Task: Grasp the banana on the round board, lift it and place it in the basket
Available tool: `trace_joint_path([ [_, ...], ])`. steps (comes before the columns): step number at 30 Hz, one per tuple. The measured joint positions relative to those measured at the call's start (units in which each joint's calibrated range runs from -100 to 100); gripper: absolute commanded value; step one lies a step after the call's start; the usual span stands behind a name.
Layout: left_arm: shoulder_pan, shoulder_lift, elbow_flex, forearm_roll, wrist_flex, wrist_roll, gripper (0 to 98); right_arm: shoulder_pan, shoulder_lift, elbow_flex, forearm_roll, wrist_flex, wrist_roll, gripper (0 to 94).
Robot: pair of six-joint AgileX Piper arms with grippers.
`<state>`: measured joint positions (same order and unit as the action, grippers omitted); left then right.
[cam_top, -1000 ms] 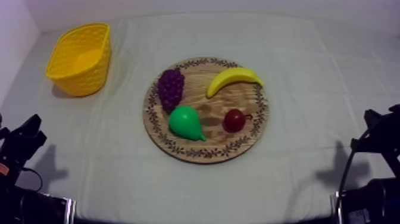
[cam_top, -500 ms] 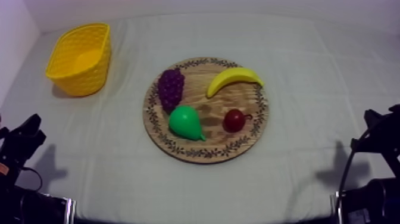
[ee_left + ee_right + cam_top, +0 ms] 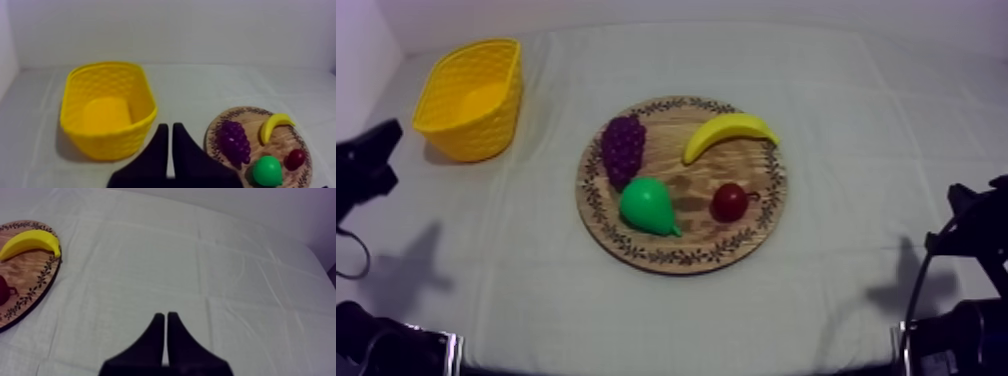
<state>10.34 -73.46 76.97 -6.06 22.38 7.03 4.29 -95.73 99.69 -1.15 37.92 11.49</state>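
Room is widest on the right side of the worktop [image 3: 856,180], where a broad open stretch runs from the wooden board [image 3: 691,195] out to the right edge. The board sits about mid-worktop. A narrower open lane separates it from the yellow basket [image 3: 476,135], which stands in the far left corner with its mouth up. The strip along the near edge is open too.

The banana [image 3: 728,133] lies flat on the far right part of the board. Its long axis slants from near the board's middle out to the rim on the right, and its arch bows toward the far edge. One end points at the gap beside the grapes [image 3: 623,148]. The other end (the dark-tipped one, as my right wrist camera shows it) reaches the patterned rim. It touches neither the grapes nor the small red fruit [image 3: 729,202] just nearer me, and the pear [image 3: 648,206] lies well apart on the near left of the board.

My left hand [image 3: 169,127] is pressed together with nothing in it. It hangs by the left edge and aims at the lane between basket and board. My right hand [image 3: 163,315] is also pressed together and empty. It sits low by the right edge over open worktop, well apart from the board.
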Motion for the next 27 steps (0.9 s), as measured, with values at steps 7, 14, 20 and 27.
trace_joint_path([
  [7, 7.88, 17.75, -20.13, -2.99, 0.09, -1.74, 2.5, 0.00, 0.00, 0.00, 0.00, 0.00, 0.00, 0.3],
  [14, 15.01, 36.95, -37.80, -3.35, 0.24, -4.58, 2.6, 0.00, 0.00, 0.00, 0.00, 0.00, 0.08, 0.3],
  [20, 19.78, 51.94, -49.20, -3.38, 1.42, -6.53, 2.6, 0.00, 0.00, 0.00, 0.00, 0.00, 0.01, 0.3],
  [27, 22.81, 65.99, -59.02, -3.38, 7.00, -7.78, 2.8, 0.00, 0.00, 0.00, 0.00, 0.00, 0.01, 0.3],
])
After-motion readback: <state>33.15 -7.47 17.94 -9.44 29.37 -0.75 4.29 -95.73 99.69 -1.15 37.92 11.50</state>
